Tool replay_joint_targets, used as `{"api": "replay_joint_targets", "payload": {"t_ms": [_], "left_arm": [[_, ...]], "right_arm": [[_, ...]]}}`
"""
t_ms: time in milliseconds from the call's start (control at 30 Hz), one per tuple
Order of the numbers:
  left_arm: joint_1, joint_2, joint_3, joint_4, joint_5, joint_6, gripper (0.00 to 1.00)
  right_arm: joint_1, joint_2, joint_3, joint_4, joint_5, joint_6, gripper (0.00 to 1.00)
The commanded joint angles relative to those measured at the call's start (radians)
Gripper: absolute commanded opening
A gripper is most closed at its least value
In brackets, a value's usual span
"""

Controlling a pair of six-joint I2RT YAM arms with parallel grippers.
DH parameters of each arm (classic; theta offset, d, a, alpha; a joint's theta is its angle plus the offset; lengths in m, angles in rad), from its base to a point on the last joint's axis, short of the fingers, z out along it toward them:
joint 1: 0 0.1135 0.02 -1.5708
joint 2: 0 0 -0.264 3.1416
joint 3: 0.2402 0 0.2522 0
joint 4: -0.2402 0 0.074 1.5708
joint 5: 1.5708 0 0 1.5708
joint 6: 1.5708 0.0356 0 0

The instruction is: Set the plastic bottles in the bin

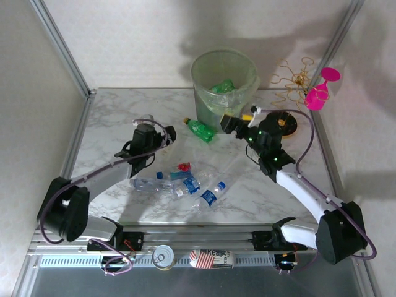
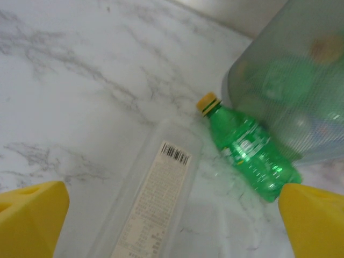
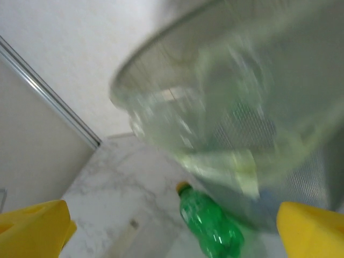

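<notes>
While I watch from the overhead camera, the marble table (image 1: 111, 117) takes up most of the scene, and the bin (image 1: 204, 93) stands upright at its far edge, slightly right of centre, with at least one green bottle (image 1: 223, 86) lying inside it. My left arm reaches in from the near left corner. The left gripper (image 1: 166, 137) hangs over the middle of the table with its yellow pads (image 2: 32, 215) spread wide and nothing held. Through its wrist camera I see a clear plastic container with a barcode label (image 2: 156, 199) lying on the marble below the gap, not pinched. My right arm comes up from the near right, and the right gripper (image 1: 235, 120) sits just beside the bin's near wall, jaws fully apart and empty. A green bottle with a yellow cap (image 1: 201, 130) lies on its side against the foot of the bin, between the two grippers. Nearer to me, several clear blue-labelled bottles (image 1: 189, 184) lie in a loose cluster, with a small red-labelled item (image 1: 183, 167) just beyond them. A pink goblet (image 1: 320, 93) stands to the right of the bin, and a tin can (image 1: 164, 257) rests on the near rail.
</notes>
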Motion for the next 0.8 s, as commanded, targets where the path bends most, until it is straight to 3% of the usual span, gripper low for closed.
{"api": "replay_joint_targets", "payload": {"t_ms": [0,133,567,767], "left_arm": [[0.000,0.055,0.043,-0.090,0.029,0.055,1.00],[-0.004,0.137,0.073,-0.133,0.018,0.085,1.00],[-0.041,0.321,0.143,-0.171,-0.024,0.107,0.99],[-0.042,0.354,0.145,-0.164,-0.038,0.109,0.88]], "right_arm": [[0.011,-0.030,-0.078,0.028,-0.015,0.100,0.99],[0.020,-0.018,-0.145,0.069,-0.019,0.137,0.99],[0.036,0.031,-0.131,0.092,-0.028,0.134,0.99],[0.041,0.035,-0.129,0.086,-0.027,0.135,0.99]]}}
